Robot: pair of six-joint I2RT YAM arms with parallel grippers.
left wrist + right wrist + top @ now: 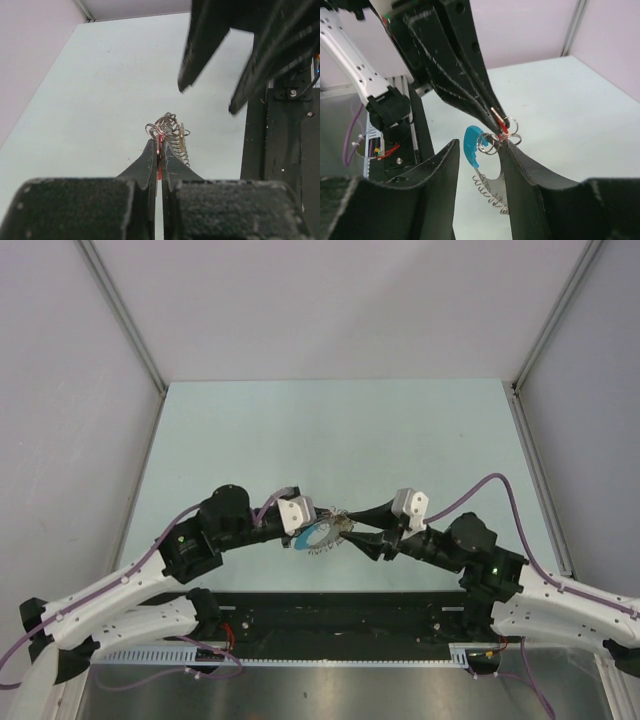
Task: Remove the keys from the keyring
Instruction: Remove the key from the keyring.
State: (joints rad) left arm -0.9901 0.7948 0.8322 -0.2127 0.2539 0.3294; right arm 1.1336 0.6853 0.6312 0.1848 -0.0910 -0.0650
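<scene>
The left hand (158, 144) is clenched on the red key (159, 167), lifted over the tabletop (330, 430) near the middle, so the keyring (470, 145) hangs free. The right hand (479, 146) is released around the ring, probably to pull it away.

The key (501, 126) is tiny, with a red head and a thin metal blade. Only its edge shows, pinched between the closed fingertips of the left gripper (159, 146), above the table (300, 430) near its middle. The keyring (492, 142) hangs from it, a tangle of small silvery wire loops bunched at the key. A bright blue arc (470, 145) curves down toward the left and near side, and a slack coiled silvery strand droops below. The bunch sits between the parted fingers of the right gripper (479, 146).
</scene>
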